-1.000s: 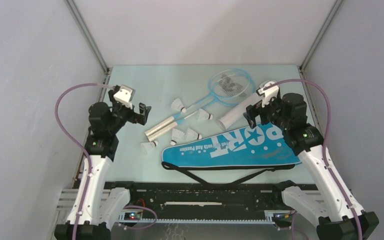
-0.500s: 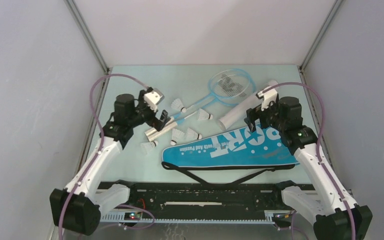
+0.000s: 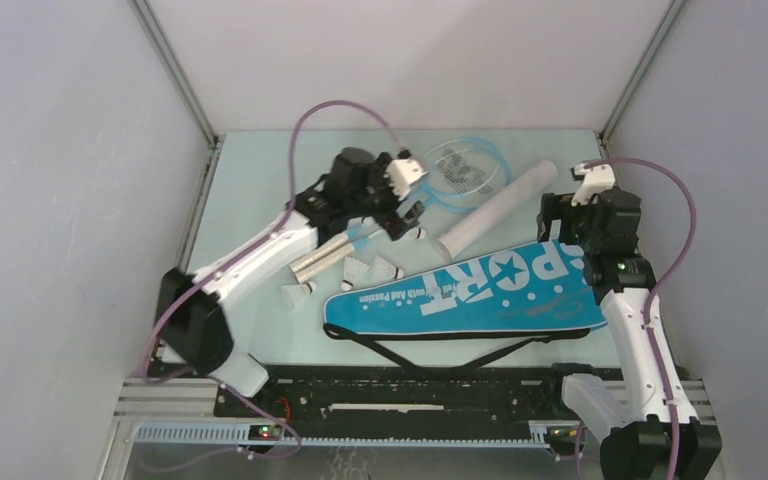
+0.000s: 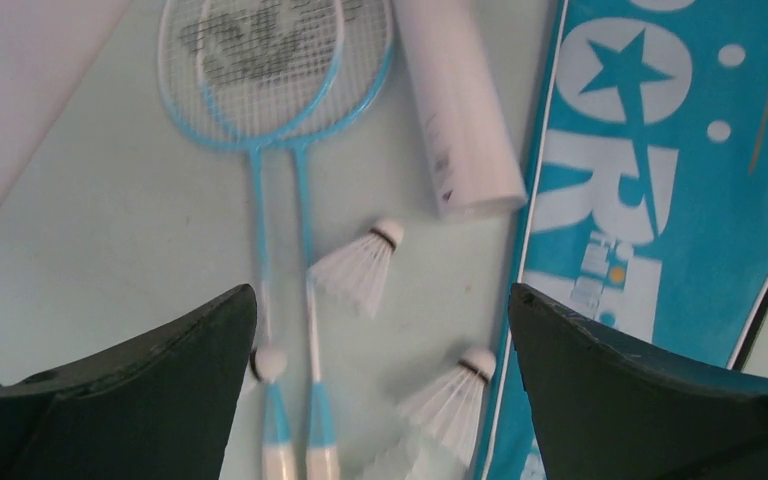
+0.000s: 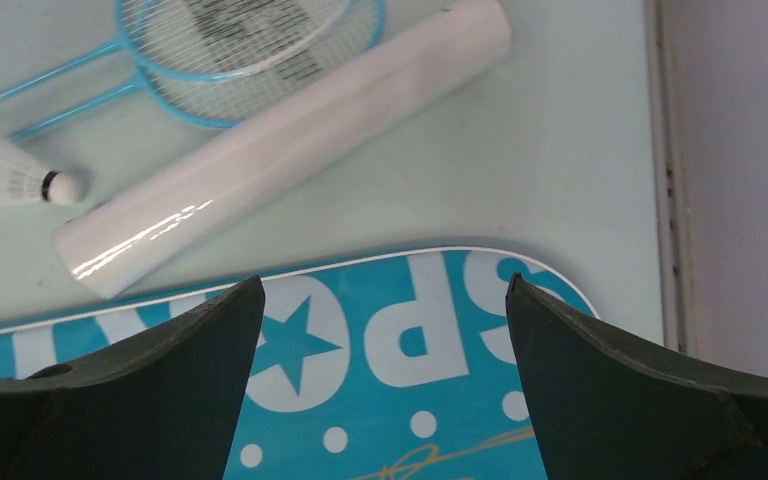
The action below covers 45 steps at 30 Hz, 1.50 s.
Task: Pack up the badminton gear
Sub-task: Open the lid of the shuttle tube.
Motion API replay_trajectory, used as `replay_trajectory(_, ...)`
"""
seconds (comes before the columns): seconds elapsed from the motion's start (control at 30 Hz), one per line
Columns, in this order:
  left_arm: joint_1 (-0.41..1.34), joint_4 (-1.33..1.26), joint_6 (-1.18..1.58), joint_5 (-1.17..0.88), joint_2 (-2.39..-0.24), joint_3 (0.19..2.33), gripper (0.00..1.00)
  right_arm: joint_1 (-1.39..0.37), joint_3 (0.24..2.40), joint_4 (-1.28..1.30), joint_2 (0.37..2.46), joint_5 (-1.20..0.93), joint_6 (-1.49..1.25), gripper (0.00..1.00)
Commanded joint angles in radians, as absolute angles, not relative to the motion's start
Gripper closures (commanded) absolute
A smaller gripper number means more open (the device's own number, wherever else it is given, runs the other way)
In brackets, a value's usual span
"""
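Observation:
Two light-blue rackets (image 3: 465, 170) (image 4: 270, 70) lie together at the back, handles toward front left. Beside them lies the long white tube (image 3: 495, 212) (image 5: 280, 140). The blue "SPORT" bag (image 3: 470, 290) (image 5: 410, 350) lies across the front with its black strap (image 3: 430, 350). Several white shuttlecocks (image 3: 358, 269) (image 4: 355, 275) sit between the racket shafts and the bag. My left gripper (image 3: 400, 217) (image 4: 380, 300) hovers open over the shafts and shuttlecocks, holding nothing. My right gripper (image 3: 560, 225) (image 5: 385, 285) hangs open above the bag's wide end, empty.
Grey walls enclose the table on three sides. The right table edge (image 5: 660, 150) runs close to the bag's wide end. A black metal rail (image 3: 400, 395) carrying the arm bases lines the near edge.
The left arm has swung from the far left across to the middle, over the racket shafts and shuttlecocks. The right gripper drew back to the right, uncovering the tube. Both stayed open.

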<state>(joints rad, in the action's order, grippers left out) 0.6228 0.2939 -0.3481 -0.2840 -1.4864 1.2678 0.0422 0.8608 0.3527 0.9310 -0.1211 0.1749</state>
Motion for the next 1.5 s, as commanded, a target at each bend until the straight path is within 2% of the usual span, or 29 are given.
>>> replay_trajectory(0.0,0.721,0.379,-0.288,-0.193,-1.673,1.509,0.0,0.098,0.869,0.308,0.9,-0.062,0.112,0.0)
replay_trajectory(0.33,0.836,0.45,-0.187,-0.133,-2.084,1.89,0.0,0.245,0.879,0.334,0.898,-0.063,0.072,0.0)
replay_trajectory(0.57,0.86,0.497,-0.161,-0.072,-2.3,2.109,0.0,0.35,0.883,0.361,0.91,-0.18,0.046,0.0)
replay_trajectory(0.83,0.866,0.494,-0.114,-0.004,-2.413,2.184,0.01,0.385,0.887,0.372,0.91,-0.26,0.035,0.0)
replay_trajectory(1.17,0.868,0.497,-0.094,-0.043,-2.457,2.172,0.06,0.387,0.887,0.377,0.906,-0.293,0.035,0.0)
replay_trajectory(1.3,0.868,0.498,-0.111,-0.021,-2.446,2.148,0.14,0.388,0.887,0.377,0.904,-0.298,0.034,0.0)
replay_trajectory(1.47,0.869,0.505,-0.121,-0.028,-2.421,2.139,0.33,0.392,0.891,0.384,0.901,-0.3,0.031,0.0)
